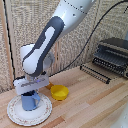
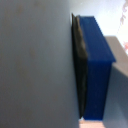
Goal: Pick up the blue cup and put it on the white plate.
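Toward the front corner of the desk (image 1: 95, 107) on the exterior view's left lies the white plate (image 1: 44, 113) with its faint brown-patterned rim, well inside the edge. The blue mug (image 1: 30, 101) stands upright on it, near the plate's middle, its base apparently resting on the plate. That suits a set-down: the wide flat plate gives the small mug a steady seat.

The tool (image 1: 32, 91) sits directly over the mug's mouth, its white-grey block covering the rim. The fingertips are hidden there, but it still grips the mug's rim. The wrist view is filled by the close blue mug wall (image 2: 97, 70) against a grey surface.

Just beside the plate, toward the exterior view's right, rests the yellow bowl (image 1: 59, 92), clear of the plate's rim. A dark toaster oven (image 1: 114, 56) stands at the desk's far corner on that side.

No brand, label or writing can be read.
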